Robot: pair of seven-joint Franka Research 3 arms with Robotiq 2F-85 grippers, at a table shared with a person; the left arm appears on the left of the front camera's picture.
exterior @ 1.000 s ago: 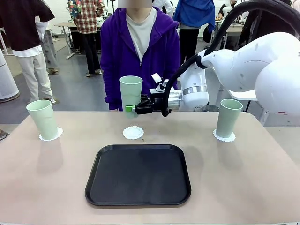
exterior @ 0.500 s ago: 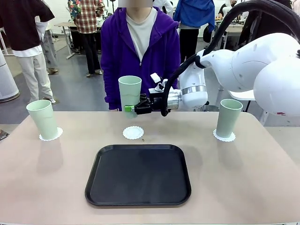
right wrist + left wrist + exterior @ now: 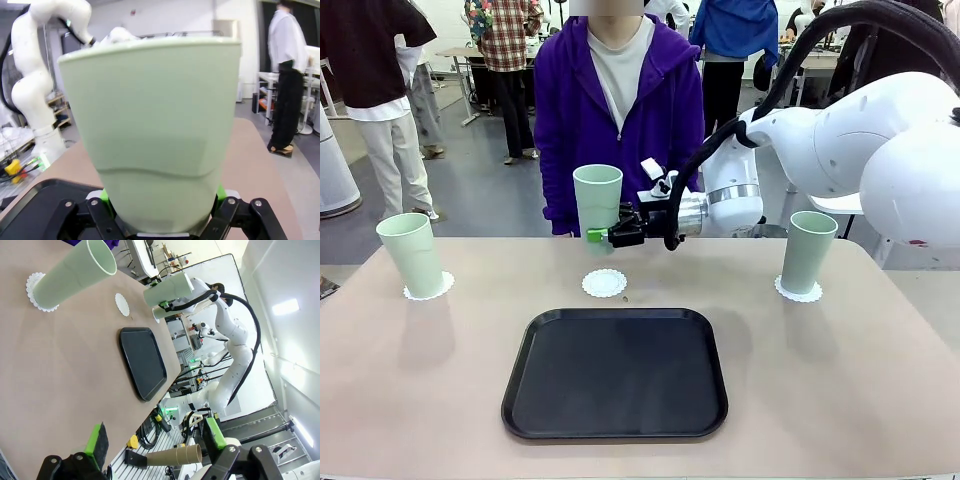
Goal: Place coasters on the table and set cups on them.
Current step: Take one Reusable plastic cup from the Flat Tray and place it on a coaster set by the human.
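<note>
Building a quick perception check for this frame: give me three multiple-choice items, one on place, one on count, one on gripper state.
1. Where is the bare coaster?
A. On the black tray
B. On the table between the tray and the person
C. Under the right-hand cup

2. How many cups stand on coasters?
A. One
B. Two
C. Three

3. What is the right gripper doing?
A. Hanging open
B. Shut on a coaster
C. Shut on a cup held above the table

Answers:
1. B: the coaster lies on the table just beyond the black tray's far edge.
2. B: the left cup and the right cup each sit on one.
3. C: its fingers clamp the third cup near the base, above the bare coaster.
</note>
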